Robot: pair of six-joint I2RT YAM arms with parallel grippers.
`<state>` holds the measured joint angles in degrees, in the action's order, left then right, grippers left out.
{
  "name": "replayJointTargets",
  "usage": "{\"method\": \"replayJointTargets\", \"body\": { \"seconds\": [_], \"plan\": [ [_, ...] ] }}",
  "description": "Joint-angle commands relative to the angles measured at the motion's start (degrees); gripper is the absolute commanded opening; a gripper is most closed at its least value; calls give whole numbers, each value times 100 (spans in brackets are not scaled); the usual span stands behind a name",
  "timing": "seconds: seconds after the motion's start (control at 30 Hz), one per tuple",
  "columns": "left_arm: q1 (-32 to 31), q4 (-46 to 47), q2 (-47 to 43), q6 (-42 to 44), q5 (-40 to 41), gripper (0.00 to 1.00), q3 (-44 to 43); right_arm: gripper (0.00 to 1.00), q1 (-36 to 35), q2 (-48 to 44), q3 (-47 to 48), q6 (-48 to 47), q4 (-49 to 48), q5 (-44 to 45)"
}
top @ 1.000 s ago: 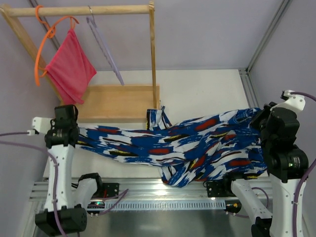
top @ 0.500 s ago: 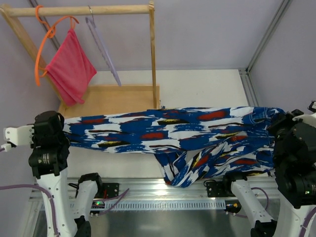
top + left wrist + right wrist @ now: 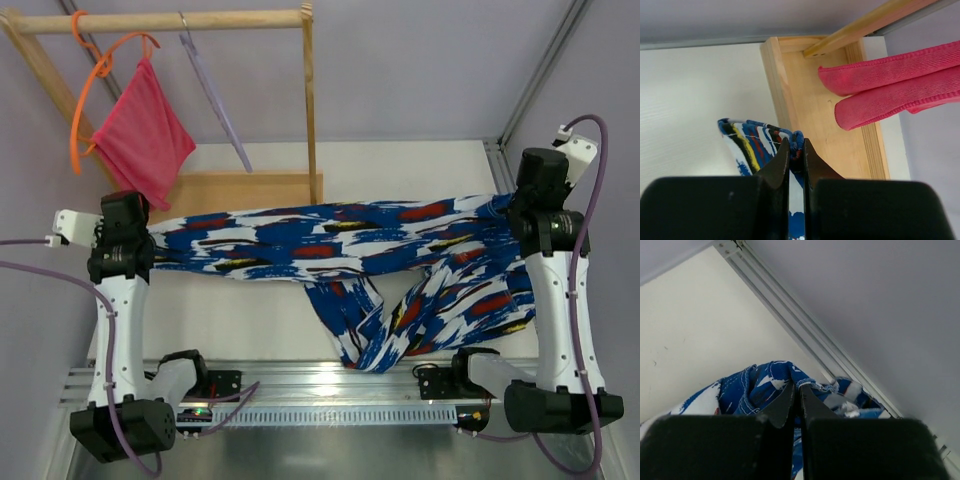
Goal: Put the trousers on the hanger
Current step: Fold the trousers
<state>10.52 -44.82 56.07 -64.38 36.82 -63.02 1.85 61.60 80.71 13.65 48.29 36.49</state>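
The left tool (image 3: 796, 146) and right tool (image 3: 796, 389) each pinch one end of the soft blue, white and red trousers (image 3: 330, 245).

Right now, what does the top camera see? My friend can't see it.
Printed trousers are stretched between the left tool and the right tool, a loop of cloth drooping in the middle. A pale hanger hangs on the wooden rack behind.

hanger (image 3: 214, 100) on rack (image 3: 240, 19) — rear, trousers (image 3: 330, 240) in frt
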Motion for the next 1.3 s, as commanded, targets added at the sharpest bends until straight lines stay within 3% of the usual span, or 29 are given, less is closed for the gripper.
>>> {"method": "replayJointTargets", "body": {
  "seconds": [0.0, 0.17, 0.53, 0.73, 0.8, 0.9, 1.03, 1.27],
  "plan": [
    [213, 1343, 43, 172, -463, 1, 351, 4, 578, 192, -99, 120, -979, -351],
    [301, 1608, 780, 23, -860, 0, 247, 4, 1728, 1001, -108, 559, -971, -1274],
    [310, 2213, 1801, -31, -966, 0, -78, 5, 2048, 2399, 199, 648, -1629, -2119],
    [319, 2574, 1995, 101, -913, 0, -52, 20, 2048, 3181, 656, 507, -1605, -2374],
    [310, 2583, 2039, 101, -939, 0, -78, 34, 2048, 3392, 762, 463, -1525, -2594],
    [310, 2654, 2144, 75, -1027, 0, -78, 47, 2048, 3464, 824, 411, -1358, -2840],
    [310, 2767, 2232, 66, -1212, 0, -61, 49, 2022, 3254, 789, 332, -1156, -3542],
    [310, 2822, 2434, 391, -1739, 3, -254, 49, 617, 2210, 96, 59, -1146, -4290]
  ]
}}
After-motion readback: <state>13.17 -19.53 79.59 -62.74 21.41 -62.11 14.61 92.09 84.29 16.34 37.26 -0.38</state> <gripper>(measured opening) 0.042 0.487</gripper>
